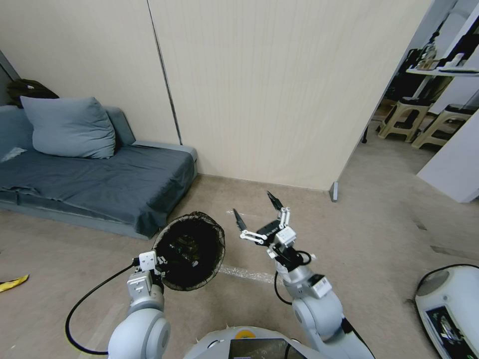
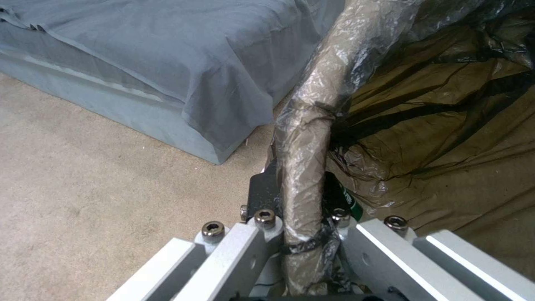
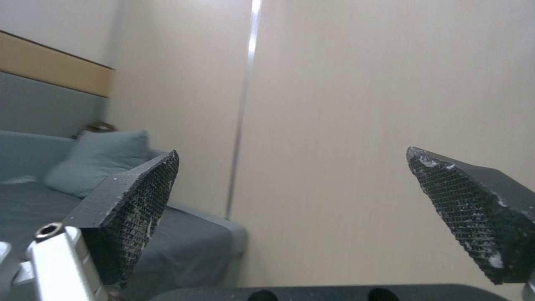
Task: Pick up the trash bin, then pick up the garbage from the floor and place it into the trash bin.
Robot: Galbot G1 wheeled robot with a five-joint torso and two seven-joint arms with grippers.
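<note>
Left tool (image 2: 301, 209): clamped on the bag-covered rim of the trash bin (image 1: 190, 249), one finger (image 2: 262, 190) outside the rim and the other inside it.
Trash bin: held off the floor (image 1: 379, 239) at the robot's front left, tilted so its mouth faces the head camera; the black bag (image 2: 446, 125) lines the inside and folds over the rim; small litter lies inside, too dark to name.
Right tool (image 1: 255, 212): wide open and holding nothing, raised just right of the bin and apart from it, dark fingertips (image 3: 139, 196) pointing toward the beige wall (image 1: 279, 89).
Surroundings: a grey sofa bed (image 1: 95, 184) with a cushion (image 1: 70, 127) stands close behind the bin's left side.
Floor: a yellow scrap (image 1: 12, 283) lies at the far left edge, well apart from both tools.
</note>
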